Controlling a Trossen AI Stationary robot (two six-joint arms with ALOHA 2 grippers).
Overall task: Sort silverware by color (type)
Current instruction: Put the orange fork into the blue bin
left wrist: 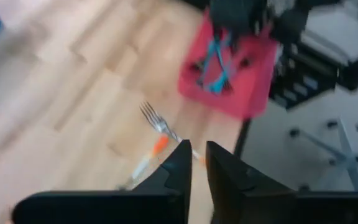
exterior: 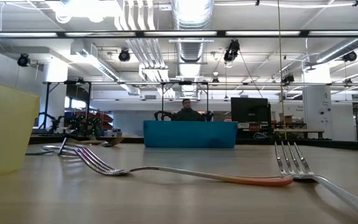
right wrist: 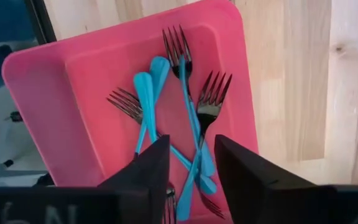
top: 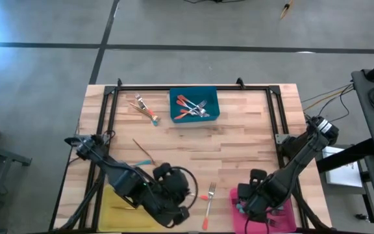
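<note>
Teal-handled forks (right wrist: 179, 143) are lying in the pink bin (right wrist: 73, 81) under the right end effector (right wrist: 190, 163), spread and empty, so it should be lifting straight clear without snagging them.

One blue bin (top: 174, 97), one yellow bin (exterior: 2, 130), one pink bin (right wrist: 55, 112), at least three teal-handled forks (right wrist: 145, 87)
</note>
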